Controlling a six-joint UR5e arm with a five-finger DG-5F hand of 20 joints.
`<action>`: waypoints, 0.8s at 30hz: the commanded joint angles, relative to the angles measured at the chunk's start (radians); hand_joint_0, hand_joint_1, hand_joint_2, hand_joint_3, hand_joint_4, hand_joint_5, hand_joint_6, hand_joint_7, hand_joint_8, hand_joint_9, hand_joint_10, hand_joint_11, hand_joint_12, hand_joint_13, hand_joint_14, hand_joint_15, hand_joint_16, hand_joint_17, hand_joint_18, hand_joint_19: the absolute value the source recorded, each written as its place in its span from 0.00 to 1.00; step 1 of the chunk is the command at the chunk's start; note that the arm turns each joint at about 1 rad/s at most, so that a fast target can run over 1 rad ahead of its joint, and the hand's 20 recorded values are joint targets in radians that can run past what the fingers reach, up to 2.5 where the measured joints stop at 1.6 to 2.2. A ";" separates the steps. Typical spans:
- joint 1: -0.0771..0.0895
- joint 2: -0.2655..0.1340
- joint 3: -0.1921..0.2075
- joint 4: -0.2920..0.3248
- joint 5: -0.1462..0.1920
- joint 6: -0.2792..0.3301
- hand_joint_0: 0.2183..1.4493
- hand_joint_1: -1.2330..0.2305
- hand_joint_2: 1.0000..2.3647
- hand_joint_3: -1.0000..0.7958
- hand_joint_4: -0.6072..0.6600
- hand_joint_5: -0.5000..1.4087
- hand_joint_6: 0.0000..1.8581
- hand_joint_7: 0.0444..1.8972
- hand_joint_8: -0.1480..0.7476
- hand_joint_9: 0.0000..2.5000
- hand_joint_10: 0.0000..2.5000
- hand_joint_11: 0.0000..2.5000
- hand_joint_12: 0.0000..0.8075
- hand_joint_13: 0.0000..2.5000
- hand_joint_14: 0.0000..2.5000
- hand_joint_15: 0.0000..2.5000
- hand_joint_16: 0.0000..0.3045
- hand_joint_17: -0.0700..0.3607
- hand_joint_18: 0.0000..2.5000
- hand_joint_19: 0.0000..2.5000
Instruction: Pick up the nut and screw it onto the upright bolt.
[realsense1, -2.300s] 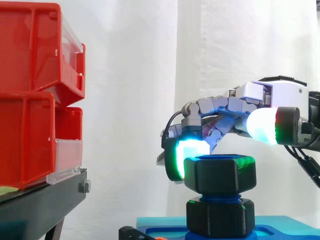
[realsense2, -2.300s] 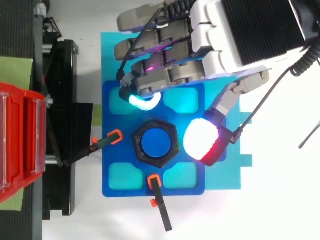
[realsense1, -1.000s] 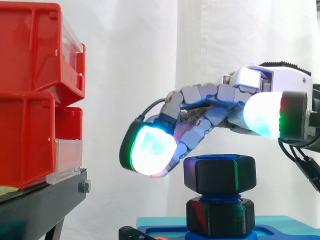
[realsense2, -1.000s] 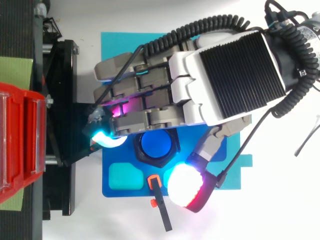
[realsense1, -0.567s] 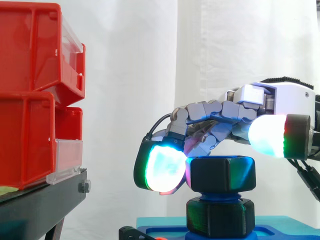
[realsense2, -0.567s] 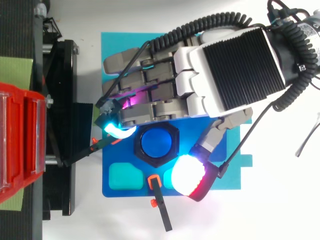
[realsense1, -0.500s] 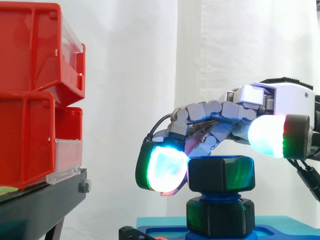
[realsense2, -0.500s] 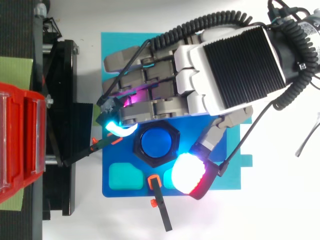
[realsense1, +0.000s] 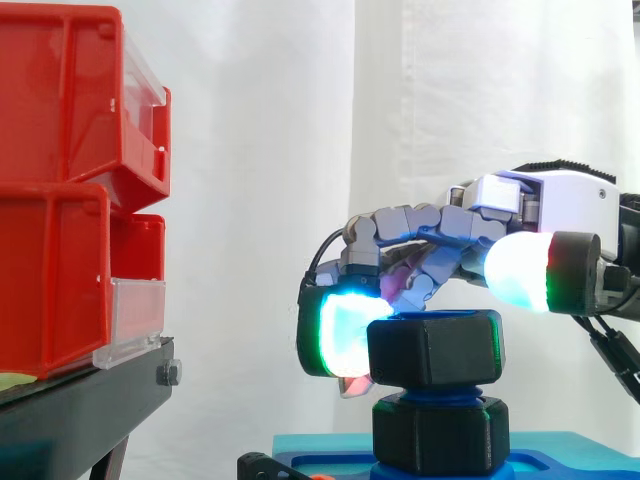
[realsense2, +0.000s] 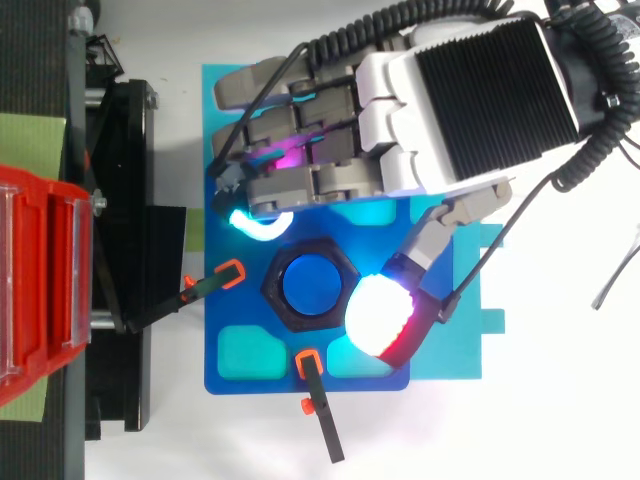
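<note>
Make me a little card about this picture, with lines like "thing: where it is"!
robot hand: close against the nut, above the blue base plate
black hexagonal plastic nut: on the upright blue bolt, above a second black hexagonal piece
red plastic bins: stacked on the black stand, off to one side

The black hexagonal nut (realsense1: 432, 350) sits level on the upright blue bolt (realsense2: 312, 285), near its top.

- One black hexagonal plastic nut (realsense1: 433, 349)
- One black hexagonal base (realsense1: 440, 432)
- One blue upright bolt (realsense2: 309, 288)
- Two red plastic bins (realsense1: 70, 90) (realsense1: 50, 280)
- Two orange-tipped black clamps (realsense2: 232, 272) (realsense2: 320, 410)
- One blue plate (realsense2: 213, 330)
</note>
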 joint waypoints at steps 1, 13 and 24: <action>-0.006 -0.001 0.001 0.009 -0.001 0.000 0.24 0.73 0.00 0.28 0.63 0.24 0.28 0.78 0.47 0.35 0.00 0.00 0.24 0.28 0.00 0.00 0.06 0.25 0.16 0.00; -0.026 0.000 0.014 0.046 -0.039 0.004 0.23 0.74 0.00 0.28 0.64 0.21 0.27 0.37 0.41 0.31 0.00 0.00 0.24 0.24 0.00 0.00 0.06 0.26 0.13 0.00; -0.001 -0.001 0.036 0.041 -0.046 0.013 0.22 0.76 0.00 0.28 0.64 0.20 0.27 0.34 0.40 0.30 0.00 0.00 0.26 0.22 0.00 0.00 0.07 0.28 0.11 0.00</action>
